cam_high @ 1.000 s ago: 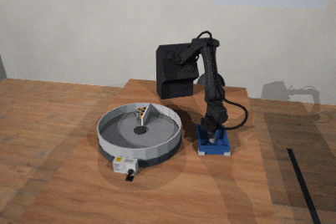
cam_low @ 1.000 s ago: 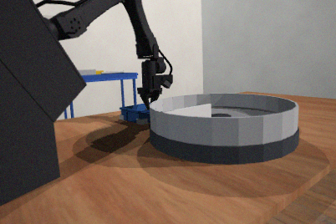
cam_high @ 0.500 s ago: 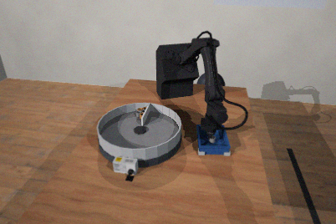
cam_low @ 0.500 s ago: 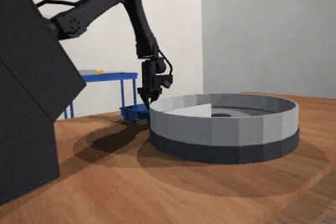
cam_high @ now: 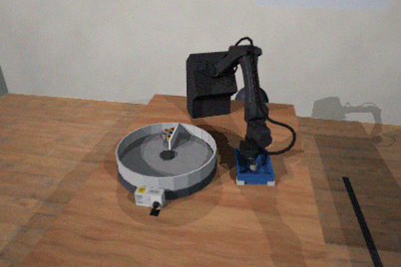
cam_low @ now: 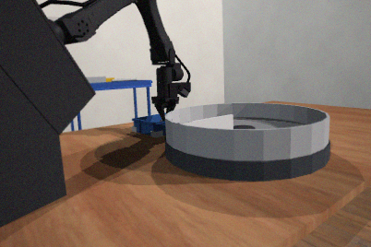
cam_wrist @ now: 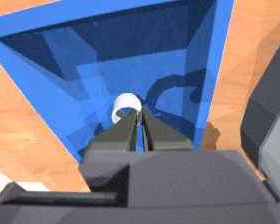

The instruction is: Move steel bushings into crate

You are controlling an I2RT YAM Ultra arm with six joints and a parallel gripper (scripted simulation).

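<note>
Jaws of the black parallel gripper (cam_high: pixel 252 159) (cam_low: pixel 164 117) (cam_wrist: pixel 140 113) were pressed nearly together, apparently pinching the pale steel bushing (cam_high: pixel 253 166) (cam_wrist: pixel 127 101) by its wall, inside the blue rectangular crate (cam_high: pixel 255 180) (cam_low: pixel 146 126) (cam_wrist: pixel 219 60). Good release meant lowering it near the floor, opening modestly, then rising straight past the sloped walls. Beside the crate, the round grey turntable (cam_high: pixel 167 183) (cam_low: pixel 249 144) (cam_wrist: pixel 278 137) limited sideways room; brassy bushings (cam_high: pixel 170 133) lay beyond, by its divider (cam_high: pixel 175 136) (cam_low: pixel 217 122).
</note>
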